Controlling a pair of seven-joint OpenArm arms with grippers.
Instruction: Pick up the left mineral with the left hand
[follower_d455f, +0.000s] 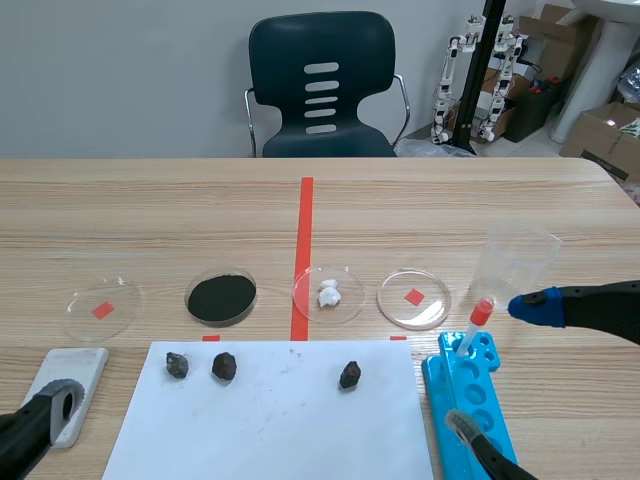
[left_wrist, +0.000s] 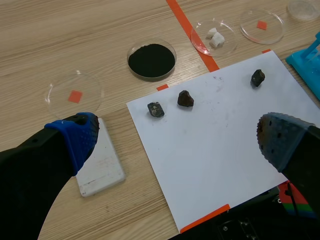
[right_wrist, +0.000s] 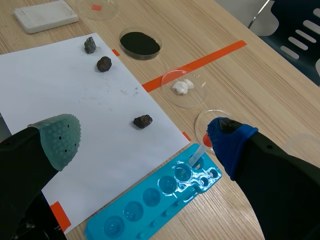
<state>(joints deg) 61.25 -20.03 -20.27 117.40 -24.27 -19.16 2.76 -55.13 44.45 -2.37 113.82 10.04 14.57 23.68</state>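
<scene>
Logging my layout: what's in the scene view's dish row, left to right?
Clear round dish over a red square, round dish of black powder, clear dish holding white lumps, second clear dish over a red square, clear plastic beaker.

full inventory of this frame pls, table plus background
minerals: 3, dark, row on the paper: left mineral, middle mineral, right mineral
paper: 1, white, near middle of table
petri dishes: 4, clear, row beyond the paper: empty left dish, black-powder dish, white-lumps dish, empty right dish
slab: 1, white, left of the paper
well tray: 1, blue, right of the paper
dropper: 1, red-capped, leaning in the tray's far end
beaker: 1, clear, beyond the tray
chair: 1, dark, behind the table
left hand: black, open
right hand: black, open
</scene>
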